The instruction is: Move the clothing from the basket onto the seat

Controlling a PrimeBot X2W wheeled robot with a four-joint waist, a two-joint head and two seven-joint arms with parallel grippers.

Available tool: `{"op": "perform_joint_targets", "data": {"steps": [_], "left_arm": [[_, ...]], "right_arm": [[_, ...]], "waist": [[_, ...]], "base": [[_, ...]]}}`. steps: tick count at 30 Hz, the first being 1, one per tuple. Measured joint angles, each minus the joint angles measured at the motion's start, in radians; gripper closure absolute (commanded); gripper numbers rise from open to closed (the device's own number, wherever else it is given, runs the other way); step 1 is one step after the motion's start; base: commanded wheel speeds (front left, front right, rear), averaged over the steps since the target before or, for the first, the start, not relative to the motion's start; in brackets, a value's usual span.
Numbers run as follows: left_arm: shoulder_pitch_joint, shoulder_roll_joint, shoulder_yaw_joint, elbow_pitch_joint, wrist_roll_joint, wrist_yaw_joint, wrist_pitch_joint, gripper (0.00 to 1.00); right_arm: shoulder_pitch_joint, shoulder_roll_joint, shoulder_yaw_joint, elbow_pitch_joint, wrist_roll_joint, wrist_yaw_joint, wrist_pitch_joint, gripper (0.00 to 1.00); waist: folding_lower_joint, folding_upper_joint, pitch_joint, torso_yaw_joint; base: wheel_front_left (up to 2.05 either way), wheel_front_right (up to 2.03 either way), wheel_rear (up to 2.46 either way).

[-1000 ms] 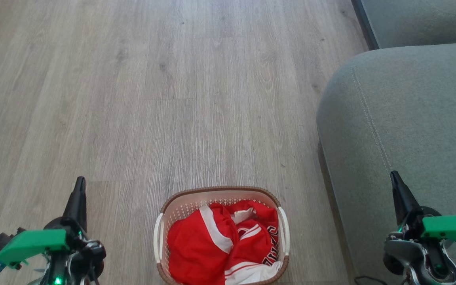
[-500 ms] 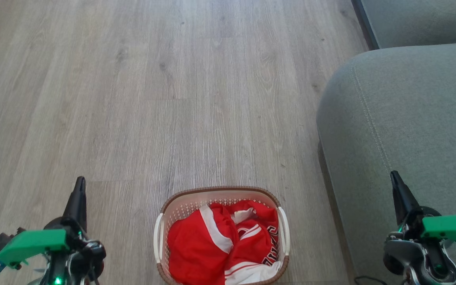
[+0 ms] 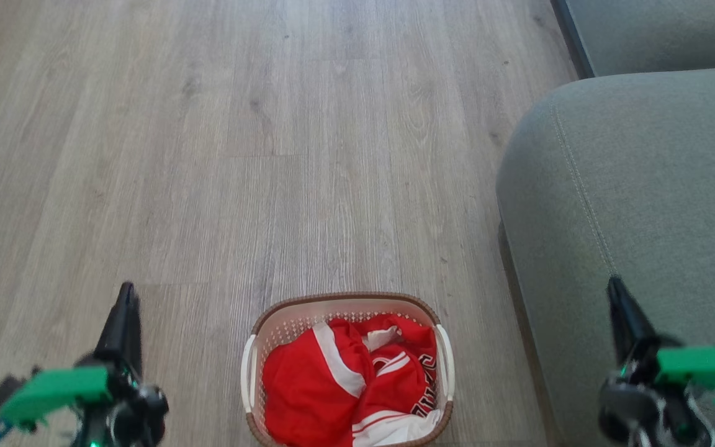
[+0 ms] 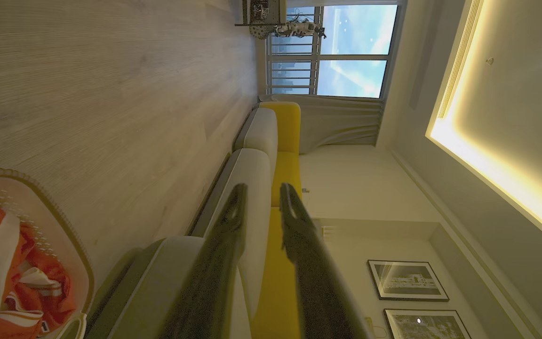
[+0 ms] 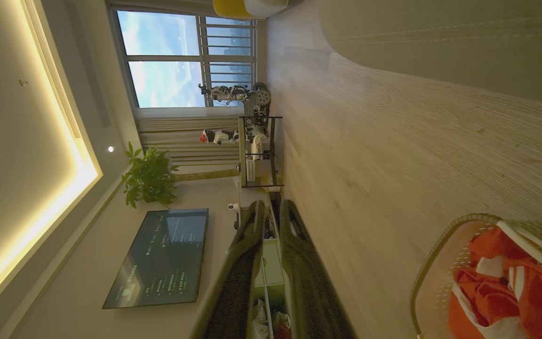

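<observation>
Lowered slightly since a moment ago, the left tool (image 3: 126,292) and the right tool (image 3: 613,285) are blurred by motion; the basket (image 3: 345,297) has not been shifted. Red clothing (image 3: 308,391) is heaped inside the basket, which is set on the floor (image 3: 270,155). The left tool is held to the basket's left, the right tool to its right over the seat (image 3: 643,186), both well apart from the clothing. Each tool's fingers are parted by a narrow gap, and nothing is gripped.
</observation>
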Motion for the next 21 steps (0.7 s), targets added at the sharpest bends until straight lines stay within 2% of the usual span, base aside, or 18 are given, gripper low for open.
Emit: {"op": "perform_joint_targets", "data": {"steps": [6,14,21], "left_arm": [[0.069,-0.010,-0.003,0.063,0.000,0.001,-0.005,0.00],[0.069,-0.011,-0.015,0.036,0.014,0.002,-0.027,0.00],[0.069,-0.011,-0.030,0.004,0.074,0.020,-0.046,0.00]], "right_arm": [[0.066,0.008,0.009,0.064,0.000,0.000,-0.002,0.00],[0.062,0.008,0.027,0.059,-0.007,0.000,-0.022,0.00],[0.062,0.008,0.031,0.040,-0.056,0.000,-0.048,0.00]], "waist": [[0.0000,0.0000,-0.001,0.000],[0.0000,0.0000,-0.003,0.001],[0.0000,0.0000,-0.004,0.002]], "base": [[0.00,0.00,0.00],[0.00,0.00,0.00],[0.00,0.00,0.00]]}}
